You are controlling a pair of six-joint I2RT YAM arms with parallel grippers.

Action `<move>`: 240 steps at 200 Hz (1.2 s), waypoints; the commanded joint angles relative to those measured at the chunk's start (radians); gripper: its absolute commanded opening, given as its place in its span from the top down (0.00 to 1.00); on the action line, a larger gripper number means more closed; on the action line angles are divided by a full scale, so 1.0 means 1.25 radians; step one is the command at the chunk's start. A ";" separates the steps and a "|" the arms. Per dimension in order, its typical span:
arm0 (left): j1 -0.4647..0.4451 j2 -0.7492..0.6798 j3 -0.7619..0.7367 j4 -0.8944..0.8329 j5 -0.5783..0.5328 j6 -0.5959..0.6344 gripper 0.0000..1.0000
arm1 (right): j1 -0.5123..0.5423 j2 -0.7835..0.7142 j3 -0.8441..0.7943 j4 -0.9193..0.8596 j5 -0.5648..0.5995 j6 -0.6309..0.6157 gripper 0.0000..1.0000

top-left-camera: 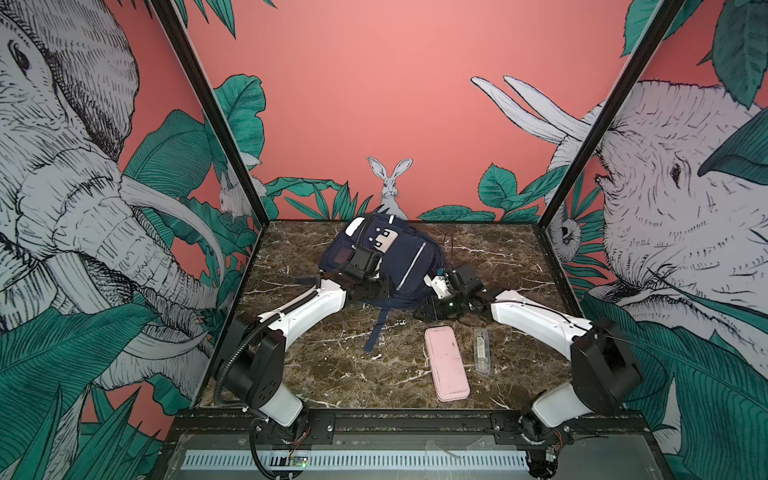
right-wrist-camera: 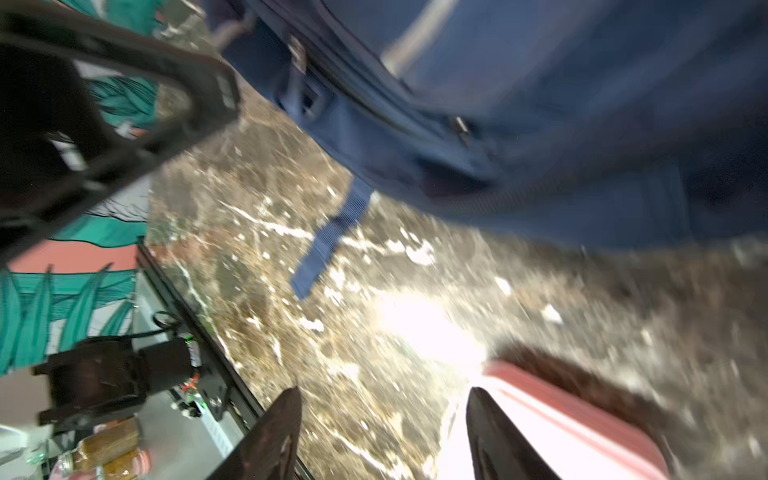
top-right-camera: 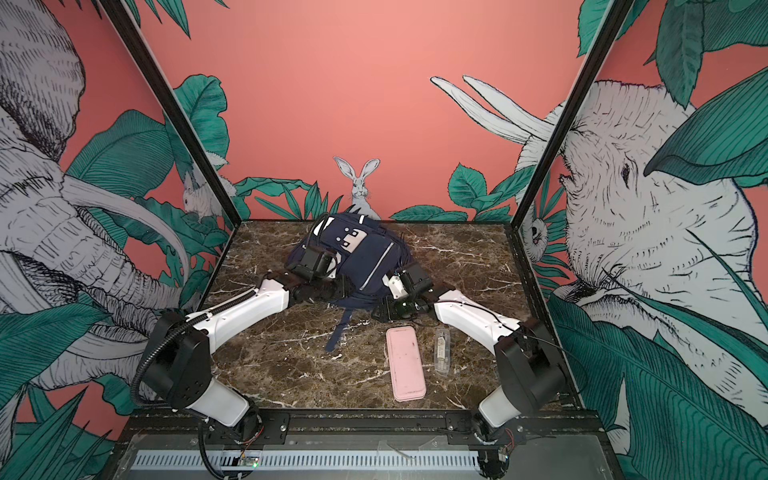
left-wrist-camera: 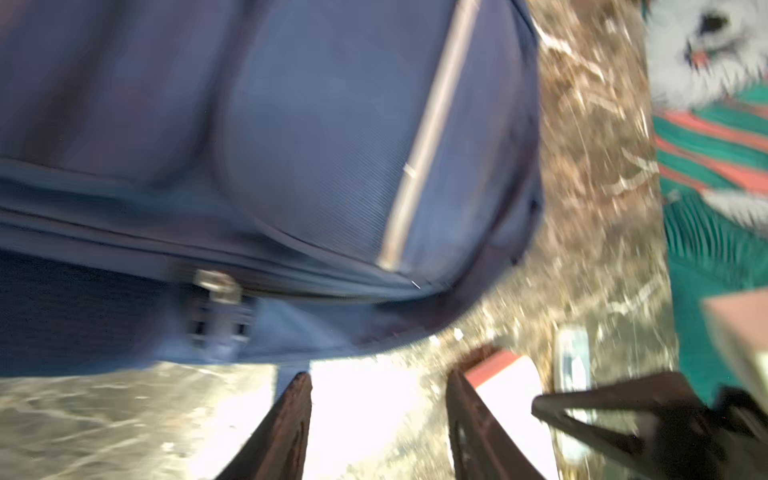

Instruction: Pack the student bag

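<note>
Spread jaws on the left gripper [left-wrist-camera: 378,376] in the left wrist view, nothing between them but glare-bright tabletop [left-wrist-camera: 104,415]. Just past the fingertips, the student bag [left-wrist-camera: 311,145]: navy fabric, a grey stripe [left-wrist-camera: 428,137], a metal zipper pull [left-wrist-camera: 216,286] on a zip line. All of it blurred.

Spread jaws too on the right gripper [right-wrist-camera: 384,392] in the right wrist view, empty over bare marble. One jaw just beside a pink case [right-wrist-camera: 582,424]; touching or apart, impossible to tell. Student bag [right-wrist-camera: 582,83] near, with a loose navy strap [right-wrist-camera: 328,245] trailing onto the marble.

Only in both top views, the whole layout. Student bag [top-left-camera: 409,249] [top-right-camera: 365,257] lying flat midway across the tabletop [top-left-camera: 332,374], toward its far edge, white patches [top-left-camera: 388,241] at its far end. Left arm [top-left-camera: 311,307] and right arm [top-left-camera: 536,316] reaching to its near side from the front corners; jaws too dark and small to read here. Strap [top-left-camera: 376,328] pointing toward the front edge. Pink case [top-left-camera: 446,363] [top-right-camera: 405,363] lying free near the front edge, right of middle, and a clear packet [top-left-camera: 482,351] [top-right-camera: 441,351] just beside it toward the right edge.
</note>
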 commanded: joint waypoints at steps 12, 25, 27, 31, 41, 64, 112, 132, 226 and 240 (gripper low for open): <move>-0.044 -0.018 -0.037 0.007 0.130 0.083 0.45 | -0.002 -0.092 -0.092 -0.036 0.047 -0.011 0.35; -0.069 -0.008 -0.054 0.018 0.167 0.096 0.44 | -0.002 -0.121 -0.129 -0.034 0.056 -0.005 0.33; -0.071 -0.006 -0.056 0.020 0.173 0.097 0.44 | -0.003 -0.126 -0.135 -0.034 0.058 -0.004 0.33; -0.083 -0.001 -0.059 0.021 0.184 0.102 0.44 | -0.003 -0.133 -0.145 -0.036 0.062 -0.002 0.32; -0.119 0.010 -0.059 0.021 0.201 0.118 0.44 | -0.004 -0.154 -0.166 -0.045 0.072 0.000 0.30; -0.175 0.035 -0.062 0.030 0.235 0.143 0.43 | -0.010 -0.200 -0.201 -0.074 0.093 0.000 0.26; -0.231 0.099 -0.081 0.064 0.291 0.148 0.42 | -0.024 -0.234 -0.259 -0.088 0.092 0.006 0.22; -0.235 0.113 -0.089 0.074 0.303 0.143 0.42 | -0.024 -0.240 -0.282 -0.076 0.089 0.015 0.21; -0.240 0.171 -0.133 0.157 0.359 0.112 0.49 | -0.025 -0.231 -0.366 0.026 0.014 0.068 0.19; -0.240 0.180 -0.135 0.162 0.363 0.108 0.52 | -0.025 -0.230 -0.373 0.037 -0.003 0.074 0.19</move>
